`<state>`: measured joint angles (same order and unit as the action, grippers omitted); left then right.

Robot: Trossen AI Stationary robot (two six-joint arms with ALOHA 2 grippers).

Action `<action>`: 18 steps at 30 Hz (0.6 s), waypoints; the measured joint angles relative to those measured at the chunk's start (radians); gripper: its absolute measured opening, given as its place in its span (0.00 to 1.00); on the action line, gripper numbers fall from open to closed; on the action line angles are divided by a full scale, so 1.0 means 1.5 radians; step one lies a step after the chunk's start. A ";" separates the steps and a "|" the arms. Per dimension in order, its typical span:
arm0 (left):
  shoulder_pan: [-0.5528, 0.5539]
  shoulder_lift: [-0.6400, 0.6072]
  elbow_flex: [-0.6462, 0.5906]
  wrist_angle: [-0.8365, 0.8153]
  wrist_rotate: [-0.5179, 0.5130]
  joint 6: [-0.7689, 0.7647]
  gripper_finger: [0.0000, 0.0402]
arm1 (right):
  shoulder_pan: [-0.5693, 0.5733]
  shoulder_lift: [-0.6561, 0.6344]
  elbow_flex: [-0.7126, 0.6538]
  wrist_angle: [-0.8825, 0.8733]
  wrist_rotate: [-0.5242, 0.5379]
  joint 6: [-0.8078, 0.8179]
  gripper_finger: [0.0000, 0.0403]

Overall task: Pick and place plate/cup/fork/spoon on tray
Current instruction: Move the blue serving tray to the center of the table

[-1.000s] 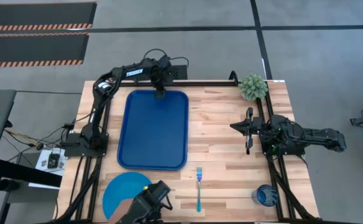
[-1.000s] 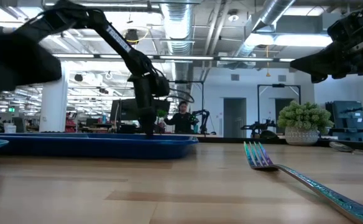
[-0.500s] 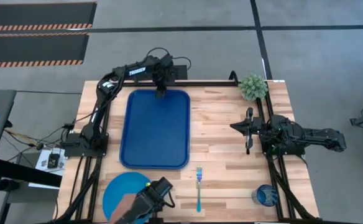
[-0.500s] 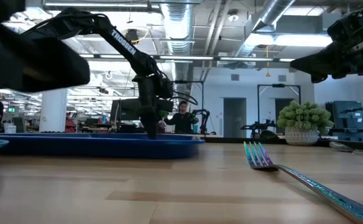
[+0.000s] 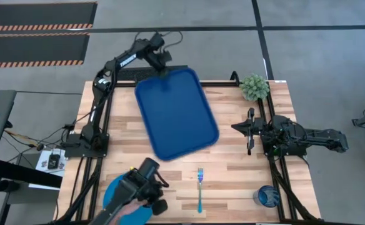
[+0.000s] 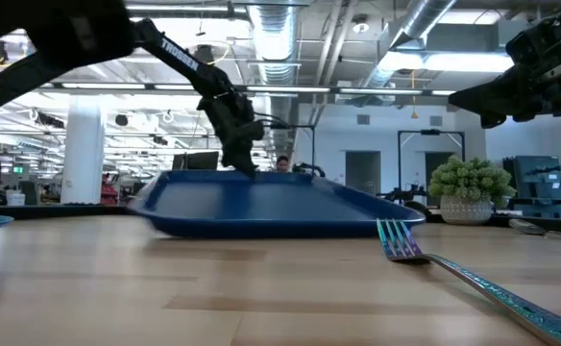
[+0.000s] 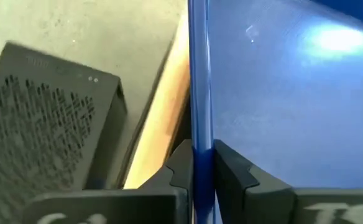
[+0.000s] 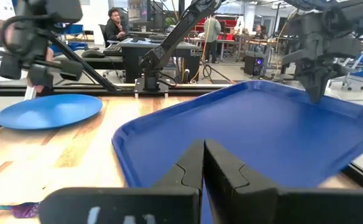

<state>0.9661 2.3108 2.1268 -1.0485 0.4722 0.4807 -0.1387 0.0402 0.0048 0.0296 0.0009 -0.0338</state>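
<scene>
The dark-blue tray [image 5: 176, 112] lies askew across the table's middle, its far end raised. My left gripper [image 5: 164, 67] is shut on it at the far edge. My right gripper [image 5: 235, 127] hangs shut at the table's right side and touches nothing. The bright blue plate [image 5: 115, 187] lies at the near left corner. The light-blue fork [image 5: 200, 187] lies flat near the front edge, and the cup [image 5: 267, 197] stands at the near right. The spoon does not show in the high view. My left gripper pinches the tray's far short rim [image 7: 200, 127] between its two fingers, with the rim standing edge-on in the gap. The fingers slant down from the table's far side. The far end is raised and the tray slopes down toward its near end [image 6: 213, 229]; whether that end touches the table I cannot tell.
A person's hand with a dark hand-held device [image 5: 144, 187] reaches over the plate's right part. A small green plant [image 5: 255, 87] stands at the far right corner. A dark box [image 7: 51, 124] sits beyond the table's far edge.
My left gripper has gone up and toward the far edge with the tray's far rim. The tray's far end has lifted and the tray has swung about, its near end going toward the table's right. The device in the person's hand has turned and moved toward the table's far side.
</scene>
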 joint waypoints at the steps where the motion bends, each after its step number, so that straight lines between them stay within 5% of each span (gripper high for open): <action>1: 0.008 0.000 -0.001 -0.002 0.009 -0.024 0.05 | 0.000 0.000 0.000 0.000 0.000 0.000 0.08; 11: 0.020 -0.009 -0.063 0.052 0.012 -0.159 0.05 | 0.000 0.000 0.000 0.000 0.000 0.000 0.08; 18: 0.021 -0.106 -0.186 0.138 -0.034 -0.183 0.05 | 0.000 0.000 0.000 0.000 0.000 0.000 0.08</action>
<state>0.9974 2.1518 1.8479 -0.8421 0.4211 0.2055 -0.1387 0.0399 0.0051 0.0299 0.0009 -0.0338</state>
